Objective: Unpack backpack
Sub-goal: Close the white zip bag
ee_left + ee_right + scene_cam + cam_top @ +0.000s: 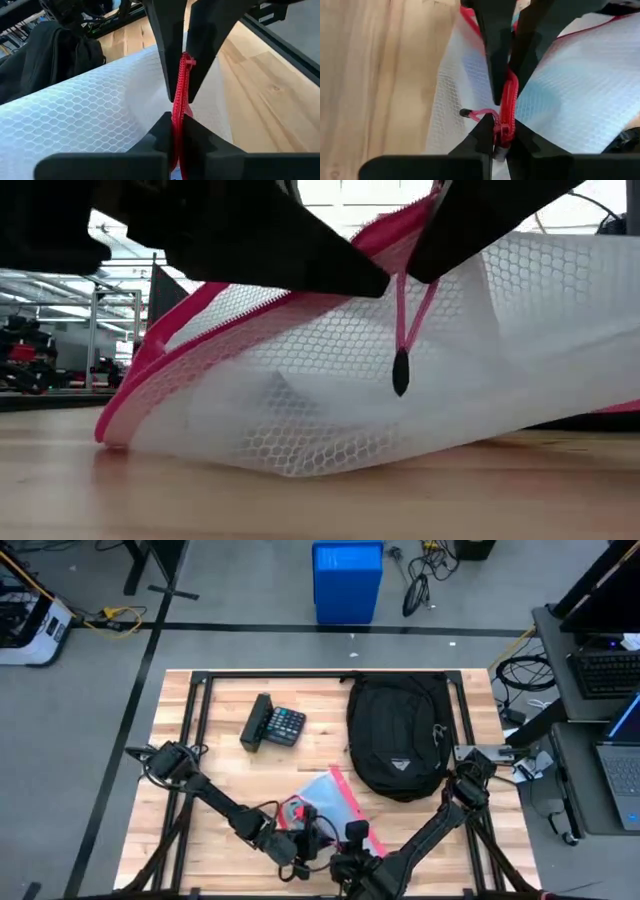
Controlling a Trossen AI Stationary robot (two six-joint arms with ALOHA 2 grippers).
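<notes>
Both grippers pinch the pink edge of a white mesh pouch at the bench's front edge.

The left gripper (pixel 179 107) is clamped narrow on the pouch's (pixel 335 798) pink zipper band (pixel 182 85), and the right gripper (pixel 503 107) is closed on the same band at the zipper slider (pixel 506 131), whose pull cord (pixel 401 330) dangles free. The backpack (pixel 400 733) lies flat towards the bench's back right corner, just behind the pouch. A calculator (pixel 275 724) rests to the backpack's left, well apart from it.
</notes>
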